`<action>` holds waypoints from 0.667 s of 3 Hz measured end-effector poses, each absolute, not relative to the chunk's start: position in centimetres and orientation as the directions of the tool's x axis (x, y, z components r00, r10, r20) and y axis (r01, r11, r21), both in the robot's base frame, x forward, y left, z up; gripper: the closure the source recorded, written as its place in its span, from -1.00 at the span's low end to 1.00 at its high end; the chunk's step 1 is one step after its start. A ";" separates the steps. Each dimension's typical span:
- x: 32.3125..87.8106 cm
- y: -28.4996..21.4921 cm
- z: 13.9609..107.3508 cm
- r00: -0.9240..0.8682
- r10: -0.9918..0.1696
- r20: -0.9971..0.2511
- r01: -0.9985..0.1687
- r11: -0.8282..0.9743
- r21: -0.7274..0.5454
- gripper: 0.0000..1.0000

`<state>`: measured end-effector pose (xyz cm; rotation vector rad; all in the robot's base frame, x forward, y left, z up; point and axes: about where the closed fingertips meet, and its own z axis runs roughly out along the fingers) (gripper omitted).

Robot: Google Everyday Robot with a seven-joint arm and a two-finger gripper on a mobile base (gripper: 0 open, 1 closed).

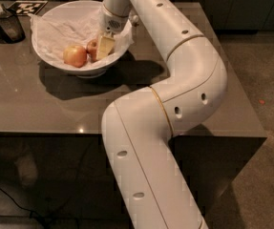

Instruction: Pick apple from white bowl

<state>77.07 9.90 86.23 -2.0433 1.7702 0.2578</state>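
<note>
The white bowl (pixel 50 51), lined with crumpled white paper, stands at the back left of the brown table. Two apples lie in its near right part. The apple (pixel 92 47) is the smaller, darker red one, partly hidden behind my gripper. The larger apple with orange-yellow patches (pixel 75 56) lies just to its left. My gripper (pixel 102 48) reaches down into the bowl from the right rim and sits right against the red apple.
A small dark container with a utensil (pixel 5 20) stands at the back left corner, next to a black-and-white marker tag (pixel 27 6). My white arm (pixel 184 80) crosses the right half of the table (pixel 41 109). The table's front edge runs below the bowl.
</note>
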 end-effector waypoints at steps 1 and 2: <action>77.0 10.0 89.0 0.156 -0.898 -0.410 -0.970 -0.062 -0.234 1.00; 76.7 9.8 91.8 0.151 -0.899 -0.412 -0.962 -0.037 -0.272 1.00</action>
